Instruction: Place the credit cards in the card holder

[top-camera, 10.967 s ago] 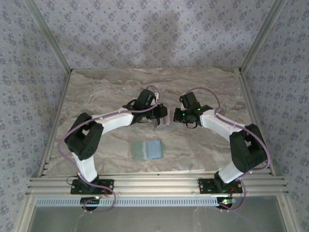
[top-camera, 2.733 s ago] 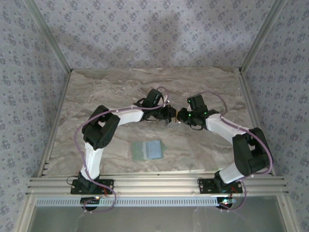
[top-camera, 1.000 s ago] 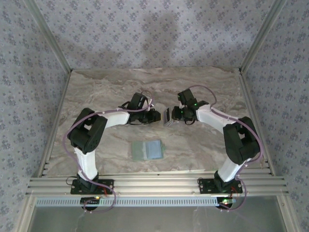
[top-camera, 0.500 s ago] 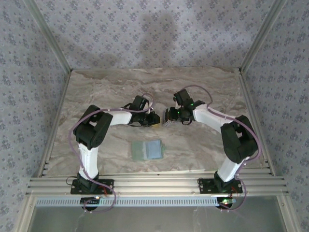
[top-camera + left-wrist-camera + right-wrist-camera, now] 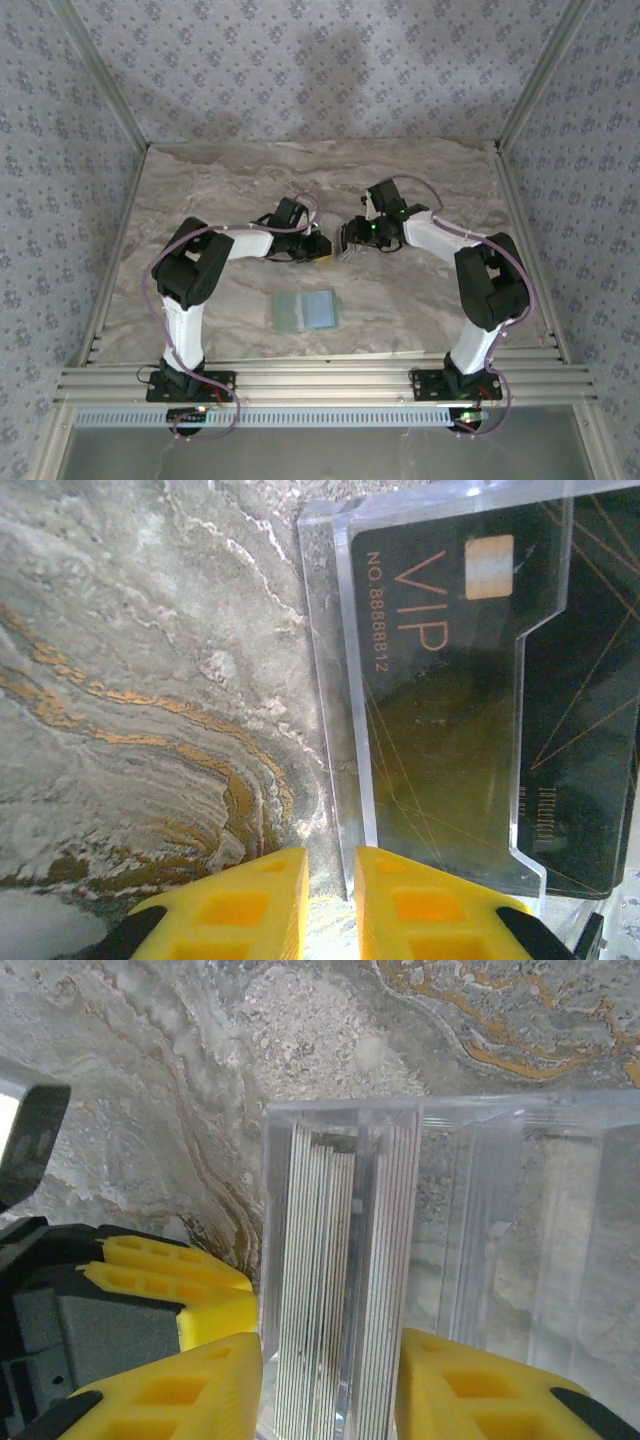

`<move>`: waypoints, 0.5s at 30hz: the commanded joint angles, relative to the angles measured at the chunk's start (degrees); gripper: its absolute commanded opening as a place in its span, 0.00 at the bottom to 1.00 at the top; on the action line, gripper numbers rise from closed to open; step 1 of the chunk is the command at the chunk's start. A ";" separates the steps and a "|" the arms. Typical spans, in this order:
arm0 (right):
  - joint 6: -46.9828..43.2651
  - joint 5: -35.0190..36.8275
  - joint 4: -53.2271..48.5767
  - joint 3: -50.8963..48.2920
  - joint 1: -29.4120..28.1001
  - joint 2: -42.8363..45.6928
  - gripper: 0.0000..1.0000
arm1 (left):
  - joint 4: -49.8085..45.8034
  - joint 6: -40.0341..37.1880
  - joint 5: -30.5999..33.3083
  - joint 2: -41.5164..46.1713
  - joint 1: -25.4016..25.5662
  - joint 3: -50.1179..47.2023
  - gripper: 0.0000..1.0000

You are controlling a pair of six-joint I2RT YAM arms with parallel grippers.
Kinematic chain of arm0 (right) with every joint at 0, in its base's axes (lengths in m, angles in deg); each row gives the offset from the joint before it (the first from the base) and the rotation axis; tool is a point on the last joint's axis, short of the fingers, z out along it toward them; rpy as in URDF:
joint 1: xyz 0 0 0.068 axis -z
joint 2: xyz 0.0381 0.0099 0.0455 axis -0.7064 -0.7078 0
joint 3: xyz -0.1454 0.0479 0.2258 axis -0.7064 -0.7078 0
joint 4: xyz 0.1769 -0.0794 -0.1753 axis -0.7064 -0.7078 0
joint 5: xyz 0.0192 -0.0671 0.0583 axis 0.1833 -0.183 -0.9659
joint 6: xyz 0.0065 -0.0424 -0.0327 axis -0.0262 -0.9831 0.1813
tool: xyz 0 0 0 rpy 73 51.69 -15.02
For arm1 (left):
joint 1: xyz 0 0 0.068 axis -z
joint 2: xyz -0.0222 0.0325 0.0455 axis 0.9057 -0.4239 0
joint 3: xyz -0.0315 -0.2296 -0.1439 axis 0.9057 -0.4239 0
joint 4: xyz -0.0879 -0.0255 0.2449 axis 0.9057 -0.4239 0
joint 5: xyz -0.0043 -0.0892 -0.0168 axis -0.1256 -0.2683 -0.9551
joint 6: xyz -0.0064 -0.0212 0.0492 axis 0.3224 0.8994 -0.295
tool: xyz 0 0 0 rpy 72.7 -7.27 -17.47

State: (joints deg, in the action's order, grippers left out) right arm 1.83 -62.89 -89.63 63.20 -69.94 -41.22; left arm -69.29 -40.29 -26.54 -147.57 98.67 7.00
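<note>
A clear acrylic box (image 5: pixel 347 245) stands mid-table between my two grippers. It holds a stack of credit cards (image 5: pixel 340 1260) seen edge-on as silvery stripes; the front one (image 5: pixel 440 680) is dark with "VIP" on it. My left gripper (image 5: pixel 330 880) is slightly open by the box's clear side wall (image 5: pixel 335 730), and its yellow fingers (image 5: pixel 170 1270) show beside the box. My right gripper (image 5: pixel 330 1380) is open, one finger on each side of the stack, with small gaps. The sage-green card holder (image 5: pixel 289 310) lies flat nearer the arms, with a pale blue-grey card (image 5: pixel 320 310) on its right panel.
The marble tabletop (image 5: pixel 220 190) is bare around the box. Patterned walls and metal posts (image 5: pixel 520 110) enclose it on three sides. A metal rail (image 5: pixel 320 385) runs along the near edge by the arm bases.
My right gripper's jaws have widened around the card stack. Both wrists have shifted slightly left with the box. The left gripper has opened slightly.
</note>
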 commanded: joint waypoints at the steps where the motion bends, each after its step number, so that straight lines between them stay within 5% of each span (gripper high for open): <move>1: 1.04 -4.21 1.35 0.67 0.45 -2.44 0.41 | -0.76 -0.35 -0.29 -1.39 0.34 1.50 0.19; 15: 1.98 -7.48 3.99 -2.64 2.36 1.19 0.30 | -0.77 -0.02 -0.42 -2.35 0.34 2.00 0.19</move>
State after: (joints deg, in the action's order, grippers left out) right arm 2.94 -68.59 -85.46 61.71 -68.01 -41.66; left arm -69.73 -40.27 -26.76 -147.92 98.65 7.57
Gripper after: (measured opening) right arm 0.306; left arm 0.194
